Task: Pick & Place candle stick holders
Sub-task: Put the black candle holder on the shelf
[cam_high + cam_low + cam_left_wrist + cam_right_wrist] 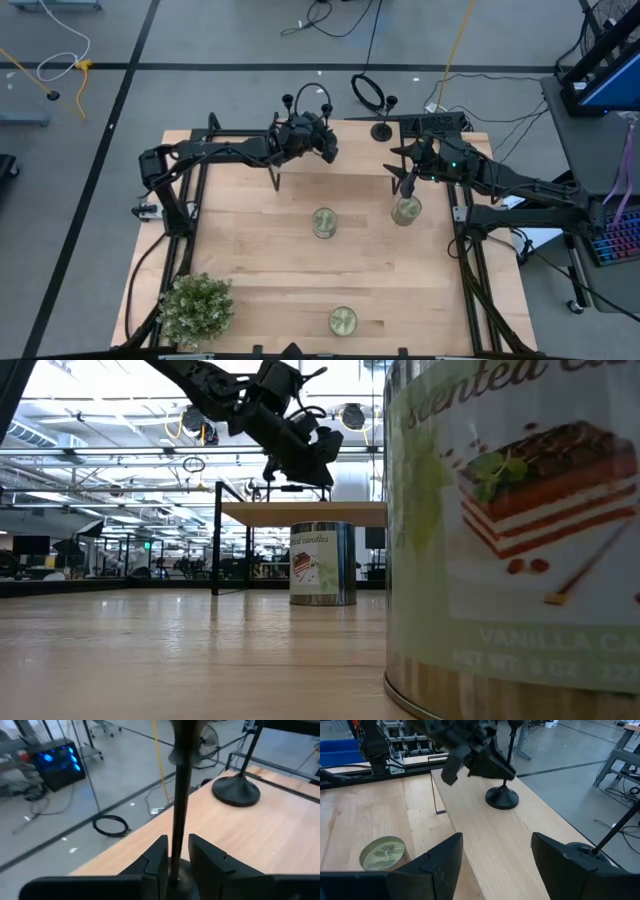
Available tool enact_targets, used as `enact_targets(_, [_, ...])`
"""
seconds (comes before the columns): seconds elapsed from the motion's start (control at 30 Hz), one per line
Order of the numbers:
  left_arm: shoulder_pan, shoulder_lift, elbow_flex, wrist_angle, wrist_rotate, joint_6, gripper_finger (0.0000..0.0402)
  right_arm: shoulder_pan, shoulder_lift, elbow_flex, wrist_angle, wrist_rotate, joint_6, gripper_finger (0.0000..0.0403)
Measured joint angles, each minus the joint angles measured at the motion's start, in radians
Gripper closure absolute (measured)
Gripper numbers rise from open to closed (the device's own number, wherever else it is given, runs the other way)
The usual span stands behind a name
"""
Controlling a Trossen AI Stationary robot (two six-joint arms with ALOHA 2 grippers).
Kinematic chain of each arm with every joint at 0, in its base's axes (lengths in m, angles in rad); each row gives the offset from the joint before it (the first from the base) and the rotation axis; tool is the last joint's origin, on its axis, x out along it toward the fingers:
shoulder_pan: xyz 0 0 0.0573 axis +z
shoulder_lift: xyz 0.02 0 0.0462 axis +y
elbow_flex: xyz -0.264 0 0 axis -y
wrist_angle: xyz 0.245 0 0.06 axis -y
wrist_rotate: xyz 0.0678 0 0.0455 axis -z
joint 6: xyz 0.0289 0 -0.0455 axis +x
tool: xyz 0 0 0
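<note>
**Holder stem between the left claw's fingers at the far edge of the worktop**

The left claw (177, 857) is being held at the far edge of the worktop (270, 250), and its two fingers are still partly open around the thin stem of a candle stick holder (179, 795). In the high view that claw (322, 140) is seen over the far middle of the wood, with a stem and small cup (326, 108) showing just beyond it.

A second candle stick holder (382, 128) is being left standing on its round base near the far edge, between the two arms; it is seen upright in the left wrist view (236, 790). In the right wrist view a holder (502, 796) is standing at that edge just under the left claw, though which holder it is cannot be told. Another base and stem (592, 851) is being shown close by the right claw's fingers.

The right claw (405, 178) is being held open, nothing between its fingers (437, 865), just beside a round candle tin (407, 210). Two more tins (324, 222) (342, 321) are being left on the wood, and a small potted plant (196, 306) is sitting at the near left corner.
</note>
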Motion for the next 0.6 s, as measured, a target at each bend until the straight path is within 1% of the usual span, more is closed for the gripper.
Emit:
enact_targets(0.23, [-0.008, 0.053, 0.0, 0.098, -0.004, -0.002, 0.0323, 0.0, 0.0, 0.0, -0.003, -0.001, 0.0, 0.0174])
enact_targets(0.3, [-0.014, 0.057, 0.0, 0.105, -0.03, -0.004, 0.0337, 0.0, 0.0, 0.0, -0.014, 0.0, 0.0, 0.0174])
enact_targets(0.4, [-0.019, 0.058, 0.0, 0.115, -0.056, -0.006, 0.0382, 0.0, 0.0, 0.0, -0.032, 0.0, 0.0, 0.0174])
enact_targets(0.43, [-0.02, 0.058, 0.0, 0.126, -0.055, -0.005, 0.0389, 0.0, 0.0, 0.0, -0.04, 0.0, 0.0, 0.0174])
enact_targets(0.6, [-0.034, 0.058, 0.0, 0.177, -0.059, -0.027, 0.0383, 0.0, 0.0, 0.0, -0.043, 0.001, 0.0, 0.0174])
